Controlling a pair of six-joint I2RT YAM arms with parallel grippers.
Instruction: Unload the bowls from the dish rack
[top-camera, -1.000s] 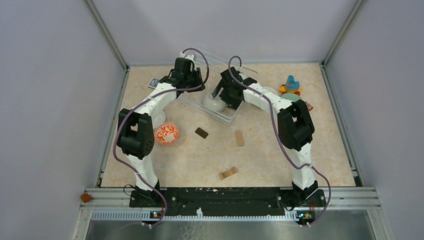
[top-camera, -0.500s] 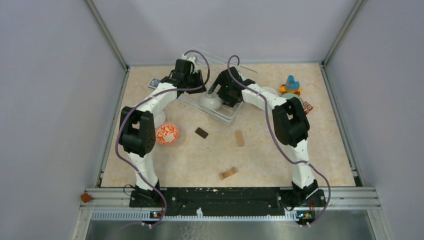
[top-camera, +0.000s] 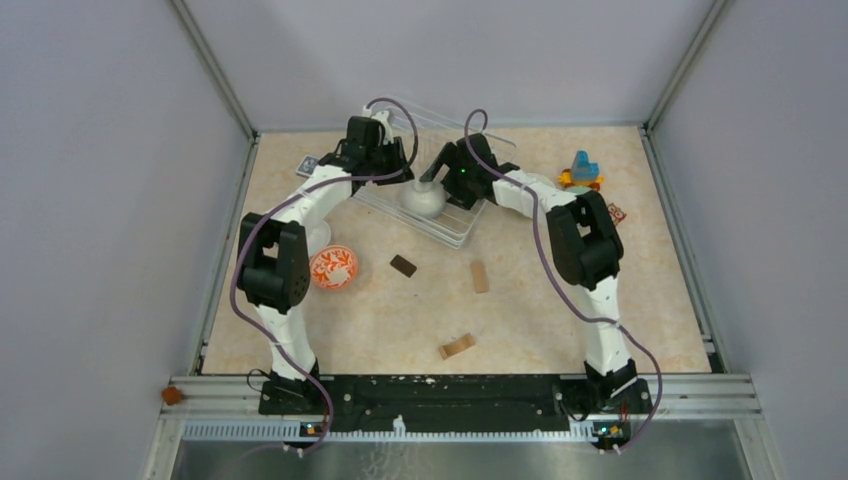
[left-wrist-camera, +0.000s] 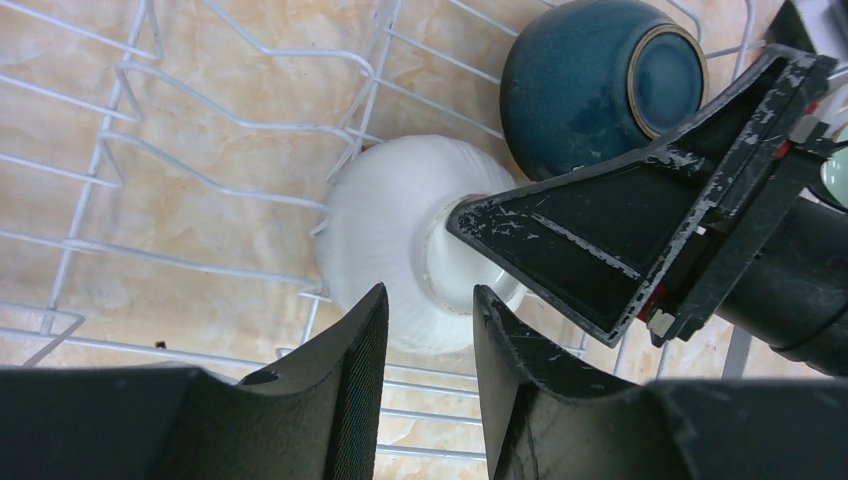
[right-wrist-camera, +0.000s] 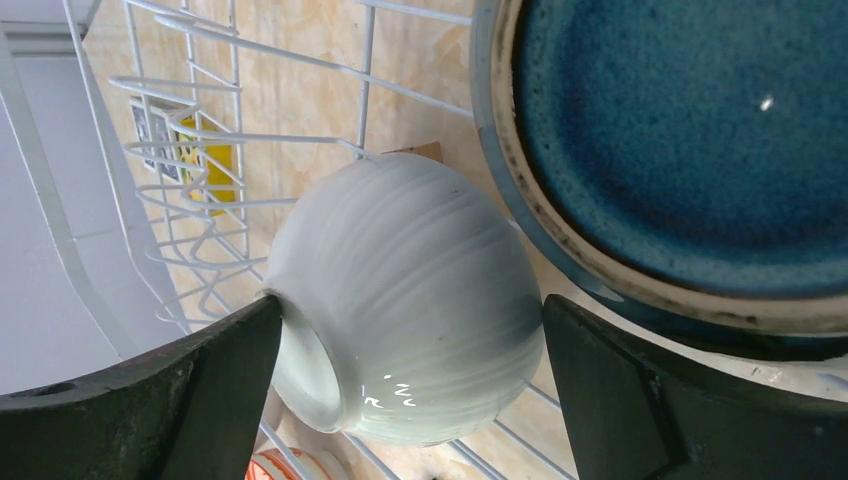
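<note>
Here, the white bowl (right-wrist-camera: 400, 270) is the one in play. It lies tipped on its side on the wires of the dish rack (top-camera: 455, 225), which sits at the middle of the table's far edge. The dark blue bowl (right-wrist-camera: 680, 130) is just beside it in the same rack. The right end effector (right-wrist-camera: 410, 310) is clearly the nearer of the 2: its fingers are spread wide and straddle the white bowl. 1 fingertip (right-wrist-camera: 262, 318) sits against the foot end and the other is right at the opposite flank. Whether they press firmly enough to hold it I cannot tell, and the bowl looks to be resting on the rack. The bowl's axis, from foot to mouth, seems to run roughly along the line between the 2 fingers rather than across it. A squeeze would therefore bear on the foot and the rounded wall, which I judge to be a slippery pairing. The left end effector (left-wrist-camera: 430, 300) hovers over the same bowl, its fingers drawn narrow with nothing between them. The bowl lies straight ahead of its tips, and the right arm's finger crosses in front. An orange-patterned bowl (top-camera: 333, 267) stands on the table toward the left edge, outside the rack.
</note>
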